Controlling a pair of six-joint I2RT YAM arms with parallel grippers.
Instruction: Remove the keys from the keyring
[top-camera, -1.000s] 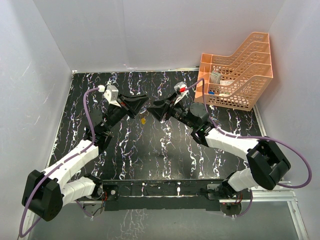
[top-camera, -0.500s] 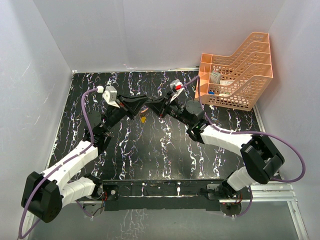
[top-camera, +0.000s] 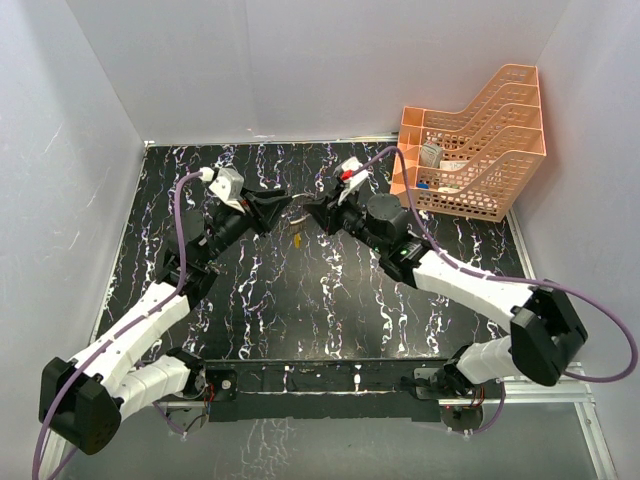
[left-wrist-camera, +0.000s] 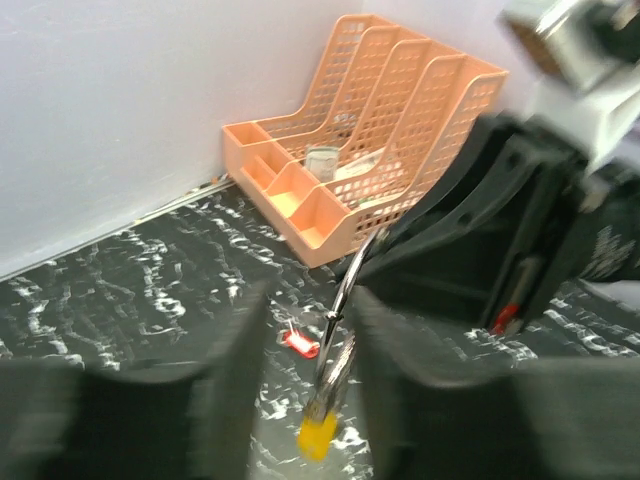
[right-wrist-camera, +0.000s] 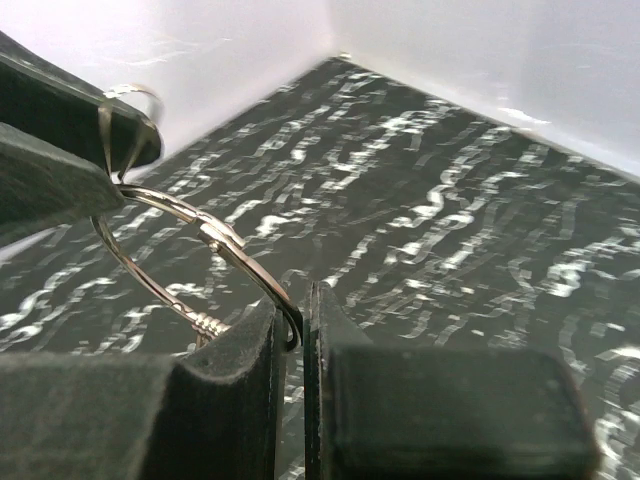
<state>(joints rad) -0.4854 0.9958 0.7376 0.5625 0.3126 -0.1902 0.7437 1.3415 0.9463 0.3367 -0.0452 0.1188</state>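
So: keyring (right-wrist-camera: 232, 247) is up off the bench (top-camera: 330, 310), mid-rear, held between the two arms' tips and well left of the orange mesh tray (top-camera: 500, 200).

Right fingers (right-wrist-camera: 430, 410) are closed tight on the ring wire, with the thin edge of the ring pinched in the slit between them. From that pinch the ring runs out toward the left fingers (left-wrist-camera: 235, 390). It stands on edge, and in the right wrist view the loop goes up and left, with a small coiled bit low on the wire.

Left fingers stand apart, and the left wrist view shows a clear gap with the wire and the hanging key in it. Can't tell if either finger touches the ring.

Yellow key (left-wrist-camera: 317, 436) hangs from the ring, long axis close to vertical with a slight tilt. The yellow head is at the bottom and the silver blade points up to the wire. It looks clear of the bench, blurred though.

Red key (left-wrist-camera: 301, 344) is lower down and looks to be lying flat on the bench below the ring, long axis roughly left-right in the left wrist view. Can't confirm that it is apart from the ring.

Small items sit in the tray's front compartments, but any print on them is too small to read. Red spot on the right arm's wrist is not legible either.
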